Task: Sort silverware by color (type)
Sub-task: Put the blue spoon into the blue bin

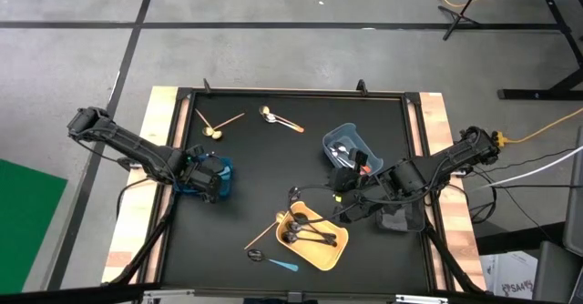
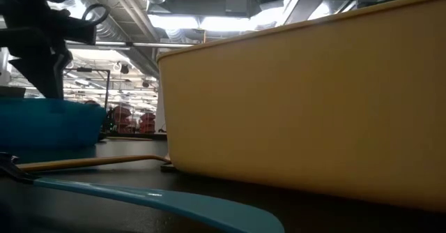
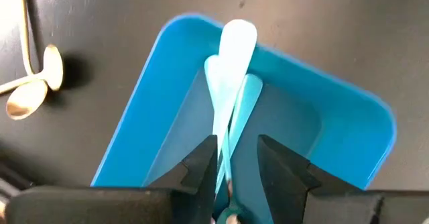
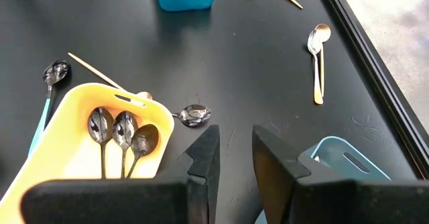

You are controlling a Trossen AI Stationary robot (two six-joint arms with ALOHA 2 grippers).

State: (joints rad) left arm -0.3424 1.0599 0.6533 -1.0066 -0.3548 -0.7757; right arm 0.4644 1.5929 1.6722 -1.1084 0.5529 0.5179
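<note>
We see the left gripper [image 3: 236, 158] hanging over the blue bin [image 3: 161, 90] at the left side of the black table [image 1: 273, 186], its fingers parted with a light-blue-handled spoon [image 3: 231, 83] showing in the gap between them — whether they pinch that spoon or it simply lies in the bin beneath, we cannot tell. A second pale blue spoon lies crossed under it in the same bin. The right gripper [image 4: 232, 158] hovers low near the table's middle, between the yellow bin [image 4: 60, 150] and a light blue bin [image 4: 348, 160], fingers apart and holding nothing. Three all-black spoons [image 4: 124, 133] lie side by side in the yellow bin; another dark spoon [image 4: 194, 115] rests on the table just beside it. Toward the far edge lie a silver spoon with an orange handle [image 1: 281, 120] and tan spoons [image 1: 214, 126] — well apart from both bins.
</note>
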